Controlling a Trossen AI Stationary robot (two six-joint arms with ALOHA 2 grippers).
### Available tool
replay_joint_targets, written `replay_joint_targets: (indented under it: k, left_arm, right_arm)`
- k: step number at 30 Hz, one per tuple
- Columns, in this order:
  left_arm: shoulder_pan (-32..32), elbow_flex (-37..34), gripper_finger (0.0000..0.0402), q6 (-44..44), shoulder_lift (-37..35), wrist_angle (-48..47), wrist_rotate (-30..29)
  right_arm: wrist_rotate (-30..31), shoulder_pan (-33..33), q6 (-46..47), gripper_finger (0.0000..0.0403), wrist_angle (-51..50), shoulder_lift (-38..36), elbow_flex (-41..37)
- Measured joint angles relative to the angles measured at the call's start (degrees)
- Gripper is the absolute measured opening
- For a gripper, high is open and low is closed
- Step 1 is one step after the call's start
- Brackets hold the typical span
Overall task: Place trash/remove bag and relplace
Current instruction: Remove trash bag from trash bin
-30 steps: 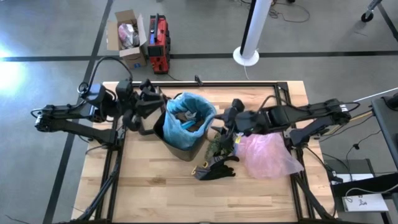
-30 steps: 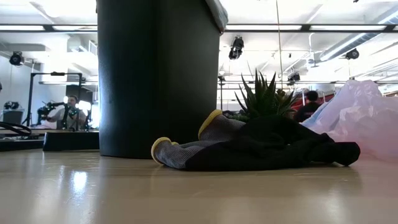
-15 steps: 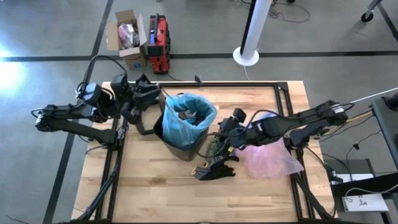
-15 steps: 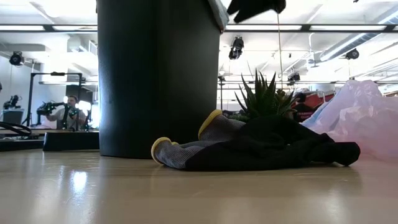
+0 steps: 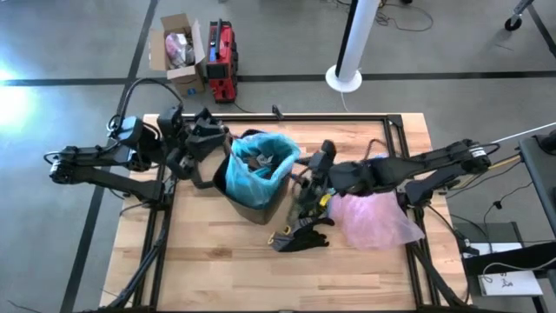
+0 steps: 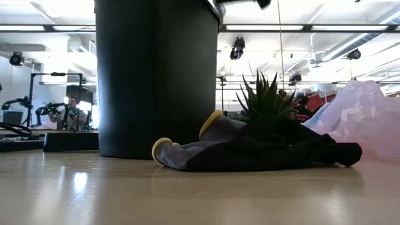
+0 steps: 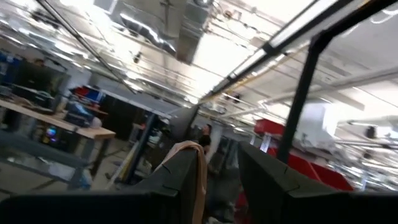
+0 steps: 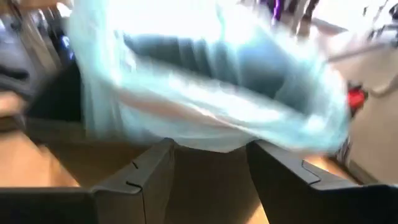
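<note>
The black bin (image 5: 259, 207) stands mid-table, lined with the teal-blue bag (image 5: 248, 178), whose rim stands loose above the bin's edge. Brown paper trash (image 5: 262, 161) lies inside. My left gripper (image 5: 219, 143) hovers at the bin's far-left rim, tipped up toward the ceiling and narrowly open (image 7: 221, 168); a tan strip (image 7: 198, 168) lies along one finger's inner side. My right gripper (image 5: 306, 174) is open at the bin's right side, facing the bag's rim (image 8: 205, 93), with nothing between its fingers (image 8: 208, 168). The low view shows the bin (image 6: 156, 75).
A green plant tuft (image 5: 306, 204) and a black-and-yellow glove (image 5: 300, 236) lie right of the bin, under my right arm. A pink plastic bag (image 5: 373, 217) lies farther right. Near the table's front edge the wood (image 5: 261, 278) is bare.
My right gripper has come down and moved toward the bin's right rim, tipping its fingers downward. My left gripper has stayed in place and tipped up a little. The bin and bag have shifted a little.
</note>
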Motion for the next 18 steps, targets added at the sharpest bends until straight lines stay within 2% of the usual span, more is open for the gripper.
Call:
replay_joint_targets:
  k: [6, 10, 13, 18]
  left_arm:
    - [0.0, -0.3, 0.0097, -0.5, 0.0, -4.6, 5.5]
    - [0.0, -1.5, 0.0097, -1.7, 0.0, -9.3, 6.0]
    - [0.0, -1.6, 0.0097, -2.3, 0.1, -12.4, 6.1]
    - [0.0, -1.6, 0.0097, -2.4, 0.0, -13.3, 6.4]
  right_arm:
    - [0.1, 0.0, -6.3, 0.0186, 3.3, -2.0, 4.7]
    - [0.0, 0.0, -8.9, 0.0186, 3.6, -2.4, 5.3]
    - [0.0, 0.0, -8.3, 0.0186, -1.5, -2.5, 5.3]
    - [0.1, 0.0, -1.5, 0.0186, -18.1, -2.5, 5.2]
